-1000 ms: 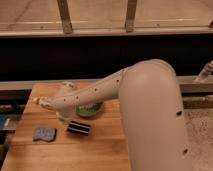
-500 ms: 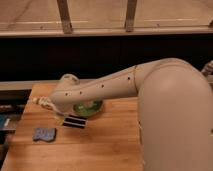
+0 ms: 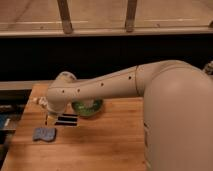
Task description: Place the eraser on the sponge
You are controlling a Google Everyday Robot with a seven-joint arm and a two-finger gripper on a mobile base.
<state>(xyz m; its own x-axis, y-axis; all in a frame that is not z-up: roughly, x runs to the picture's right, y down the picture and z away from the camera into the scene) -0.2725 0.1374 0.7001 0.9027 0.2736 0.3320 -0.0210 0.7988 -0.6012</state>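
Note:
The eraser [image 3: 67,120], a small black block with thin white stripes, hangs well above the wooden table [image 3: 105,145], right under the arm's wrist. My gripper [image 3: 54,119] sits at the eraser's left end below the pale wrist, shut on it, with most of its fingers hidden by the wrist. The sponge [image 3: 44,134], a flat blue-grey pad, lies on the table a little lower left of the eraser and apart from it.
A green bowl [image 3: 87,107] stands just behind and to the right of the eraser, partly covered by the forearm. The robot's big pale arm fills the right half of the view. The table's left edge is close to the sponge. A dark ledge runs along the back.
The gripper has risen and moved a little left. The eraser has travelled left with the gripper, from in front of the bowl toward the sponge. The sponge has stayed put.

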